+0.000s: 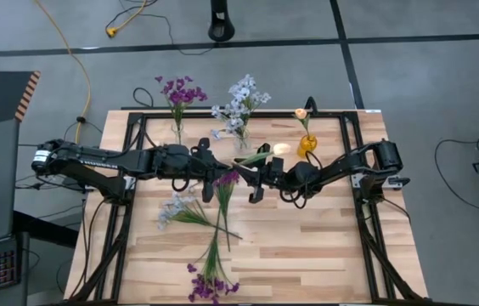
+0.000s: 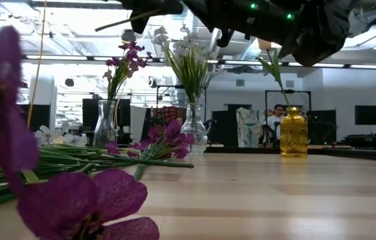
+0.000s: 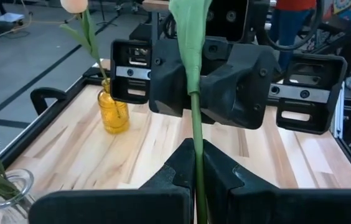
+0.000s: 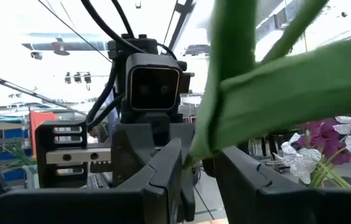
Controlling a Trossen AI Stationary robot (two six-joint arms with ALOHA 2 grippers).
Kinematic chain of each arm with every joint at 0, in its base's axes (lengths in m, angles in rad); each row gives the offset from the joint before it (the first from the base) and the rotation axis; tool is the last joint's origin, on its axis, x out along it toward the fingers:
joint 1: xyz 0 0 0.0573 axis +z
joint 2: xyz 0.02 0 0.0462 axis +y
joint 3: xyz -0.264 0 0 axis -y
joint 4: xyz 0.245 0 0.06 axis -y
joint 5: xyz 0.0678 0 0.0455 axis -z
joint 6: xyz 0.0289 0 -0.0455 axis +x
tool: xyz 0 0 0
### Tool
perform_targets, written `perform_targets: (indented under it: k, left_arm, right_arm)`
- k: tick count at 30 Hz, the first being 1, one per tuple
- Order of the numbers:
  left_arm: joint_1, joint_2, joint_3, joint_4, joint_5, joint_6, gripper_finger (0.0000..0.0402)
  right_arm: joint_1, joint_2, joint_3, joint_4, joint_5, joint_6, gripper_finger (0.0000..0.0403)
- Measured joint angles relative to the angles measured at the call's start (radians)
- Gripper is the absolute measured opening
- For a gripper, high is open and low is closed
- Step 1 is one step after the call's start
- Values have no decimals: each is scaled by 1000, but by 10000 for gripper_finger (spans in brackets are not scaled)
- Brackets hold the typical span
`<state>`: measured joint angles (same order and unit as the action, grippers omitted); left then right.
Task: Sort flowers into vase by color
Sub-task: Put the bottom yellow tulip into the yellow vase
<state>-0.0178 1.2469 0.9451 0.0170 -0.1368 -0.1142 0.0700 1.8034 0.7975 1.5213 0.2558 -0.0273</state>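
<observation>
Above the wooden table [image 1: 307, 246], the two dark arms met at mid-table, the left gripper [image 3: 195, 177] clamped shut on the green stem of a peach-cream sprig [image 1: 275, 150] while the right gripper [image 4: 195, 177] faced it, fingers partly parted around the same stem. Along the far edge stood three vases: purple flowers [image 1: 178, 92] at left, blue-white flowers [image 1: 241, 104] in the middle, a peach bud in the yellow vase [image 1: 307, 143] at right. Loose purple and pale sprigs [image 1: 210, 276] lay near the front.

We see both arms reach inward above the middle, wrists facing each other. The left gripper [image 3: 195, 177] has its jaws pressed together; the right gripper [image 4: 197, 180] keeps jaws partly apart.
</observation>
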Motion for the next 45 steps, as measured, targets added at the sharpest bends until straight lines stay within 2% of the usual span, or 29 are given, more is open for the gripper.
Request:
perform_targets:
  k: [5, 13, 19, 23, 30, 37, 45]
  left_arm:
    - [0, 0, 0, -3, -1, 0, 0]
    - [1, 0, 0, -5, -5, 4, 3]
    - [1, 0, 0, -9, 2, 35, 46]
    - [1, -4, 0, -30, 18, 45, 93]
    - [2, -47, 0, -72, 22, 92, 146]
    - [2, -68, 0, -102, 19, 92, 152]
    - [5, -67, 0, -118, 17, 93, 152]
  right_arm:
    - [2, 0, 0, 1, 0, 0, 106]
    - [2, 0, 0, 0, 0, -1, 34]
    - [2, -15, 0, -25, 1, -9, 34]
    - [10, -112, -1, -256, 42, -32, 49]
    - [58, -413, -2, -829, 263, -37, 37]
    - [125, -705, -2, -1241, 536, 37, 41]
    - [151, -934, -2, -1529, 656, 91, 39]
